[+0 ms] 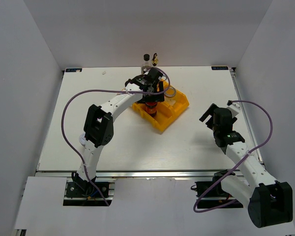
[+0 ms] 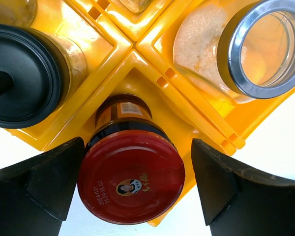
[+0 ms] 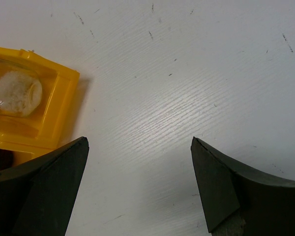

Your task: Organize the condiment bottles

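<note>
desk's far edge: one gold-spouted bottle, one black-capped bottle. left gripper spread wide astride one red-lidded jar in the yellow tray; right gripper wide, empty.

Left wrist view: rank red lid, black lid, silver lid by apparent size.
1. Red lid: largest, fully in frame, but nearest the camera.
2-3. Black lid and silver lid: look alike, both cropped by the frame, so unranked.
</note>
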Action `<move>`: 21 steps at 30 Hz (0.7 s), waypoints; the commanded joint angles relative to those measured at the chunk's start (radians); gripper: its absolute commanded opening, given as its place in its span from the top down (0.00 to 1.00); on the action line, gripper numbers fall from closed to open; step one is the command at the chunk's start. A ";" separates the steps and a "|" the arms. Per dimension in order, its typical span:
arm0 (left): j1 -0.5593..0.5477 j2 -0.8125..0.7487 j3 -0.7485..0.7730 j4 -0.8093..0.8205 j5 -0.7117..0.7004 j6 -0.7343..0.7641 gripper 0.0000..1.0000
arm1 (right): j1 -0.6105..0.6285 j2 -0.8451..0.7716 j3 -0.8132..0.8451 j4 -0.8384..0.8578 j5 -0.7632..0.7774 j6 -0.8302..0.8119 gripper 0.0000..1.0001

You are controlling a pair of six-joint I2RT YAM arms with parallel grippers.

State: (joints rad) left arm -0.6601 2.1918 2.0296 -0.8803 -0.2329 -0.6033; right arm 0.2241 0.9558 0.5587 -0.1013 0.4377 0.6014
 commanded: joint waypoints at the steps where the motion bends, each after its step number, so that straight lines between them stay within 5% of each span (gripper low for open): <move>1: 0.004 -0.092 0.032 0.018 -0.002 0.000 0.02 | -0.006 -0.022 -0.011 0.035 -0.001 -0.009 0.11; 12: 0.004 -0.334 -0.074 0.024 0.006 0.017 0.02 | -0.008 -0.020 -0.013 0.041 -0.011 -0.009 0.11; 18: 0.031 -0.620 -0.452 -0.008 -0.135 -0.062 0.02 | -0.008 -0.035 -0.022 0.048 -0.007 -0.014 0.11; 21: 0.143 -0.786 -0.701 -0.028 -0.132 -0.145 0.02 | -0.009 -0.028 -0.022 0.049 -0.008 -0.014 0.11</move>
State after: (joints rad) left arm -0.6159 1.5215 1.4967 -0.8402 -0.3077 -0.6594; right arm 0.2222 0.9394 0.5404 -0.0940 0.4297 0.5964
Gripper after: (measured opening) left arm 0.982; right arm 0.895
